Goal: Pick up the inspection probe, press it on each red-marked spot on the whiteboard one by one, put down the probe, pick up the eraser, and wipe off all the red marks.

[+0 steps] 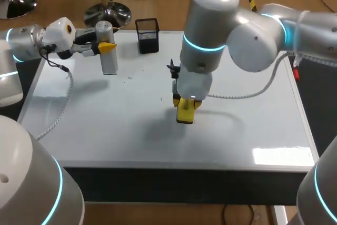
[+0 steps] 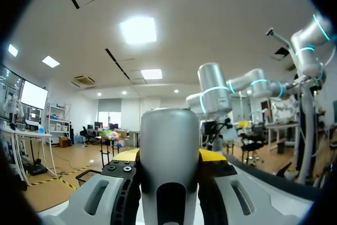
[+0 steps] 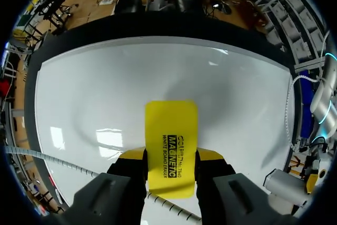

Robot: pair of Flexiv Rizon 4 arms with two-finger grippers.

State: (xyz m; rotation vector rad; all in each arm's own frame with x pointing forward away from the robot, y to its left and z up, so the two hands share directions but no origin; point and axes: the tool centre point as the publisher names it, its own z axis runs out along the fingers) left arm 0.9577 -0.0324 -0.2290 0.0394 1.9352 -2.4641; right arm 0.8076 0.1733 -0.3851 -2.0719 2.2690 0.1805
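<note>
End effector, right (image 3: 171,166): clamped on the yellow whiteboard eraser (image 3: 171,146), one finger on each long side, with the eraser's end sticking out ahead of the fingers.
Eraser: held above the middle of the whiteboard (image 3: 95,93). From the head view I judge that it is clear of the surface, not wiping.
End effector, left (image 2: 169,156): closed on the grey inspection probe (image 2: 169,130), which fills the gap between the two fingers.
Probe: held upright over the board's far left part, near the black mesh pen holder (image 1: 148,36) but apart from it. Its lower end is clear of the board.
Board surface: I find no red marks in the head view or the right wrist view, only a few tiny dark specks between probe and eraser.
Done, as I judge it: the probe is picked up, and the eraser is picked up and held above the board. The red marks look wiped off, unless one hides under the eraser or my right arm.
Unverifiable: whether every spot was pressed, as nothing on the board shows it.
Left to do: the probe has not been put down. After that I would make a last check that the board is clean and set the eraser down.
</note>
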